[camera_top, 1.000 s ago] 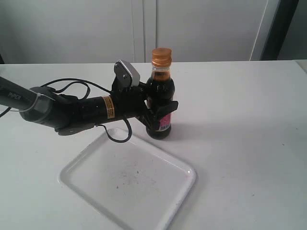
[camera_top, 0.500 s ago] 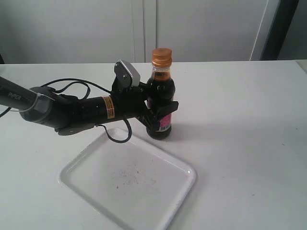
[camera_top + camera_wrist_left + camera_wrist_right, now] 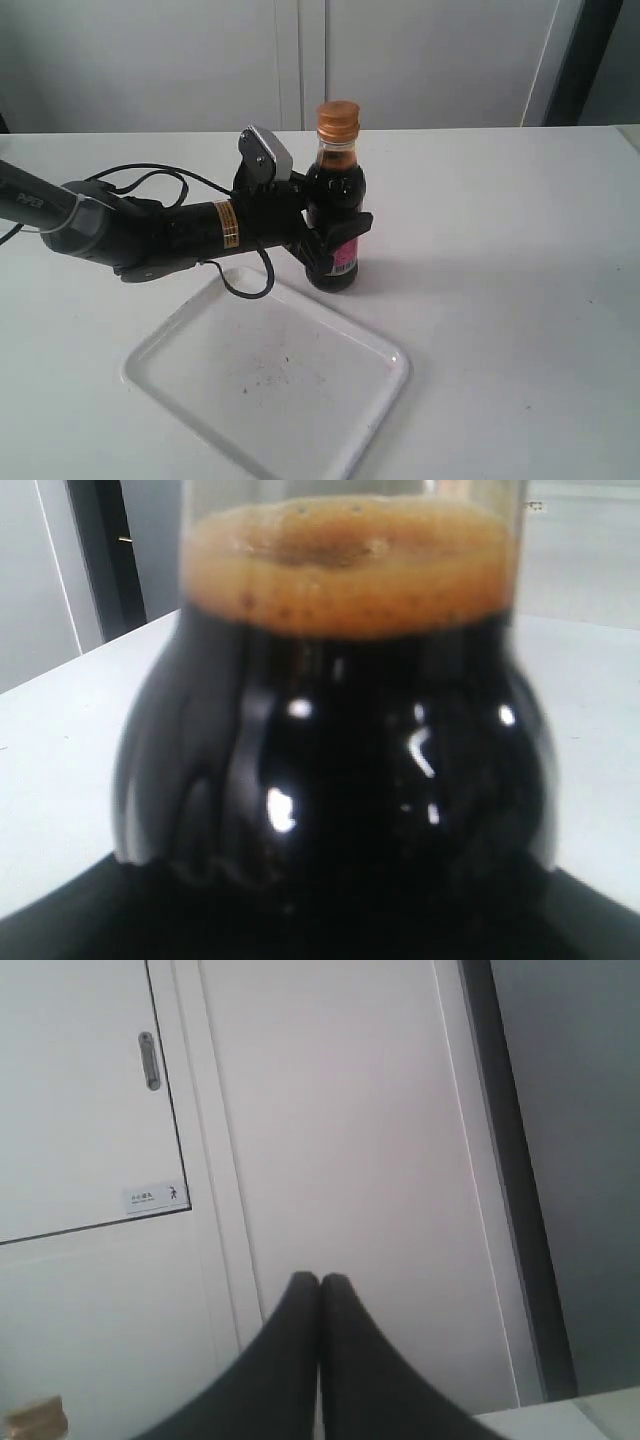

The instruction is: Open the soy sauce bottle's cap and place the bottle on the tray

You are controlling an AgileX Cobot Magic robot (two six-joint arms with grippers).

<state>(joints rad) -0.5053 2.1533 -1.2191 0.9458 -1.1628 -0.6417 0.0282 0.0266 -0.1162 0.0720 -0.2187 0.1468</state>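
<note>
The soy sauce bottle point(image 3: 335, 190) stands upright on the white table, just beyond the far edge of the tray point(image 3: 200, 345). Its orange-gold cap point(image 3: 337, 118) is down on the neck. My left gripper point(image 3: 330, 235) reaches in from the left and is shut on the bottle's lower body, over the pink label. The left wrist view is filled by the bottle point(image 3: 335, 730), dark liquid with a foamy top; the jaws themselves are lost in the dark. My right gripper point(image 3: 320, 1285) is shut with nothing in it, pointing at a white cabinet door, and is out of the exterior view.
The white table point(image 3: 500, 260) stretches to the right of the bottle. The left arm's cable point(image 3: 240, 285) loops down over the tray's far rim. White cabinet doors point(image 3: 400, 60) stand behind the table.
</note>
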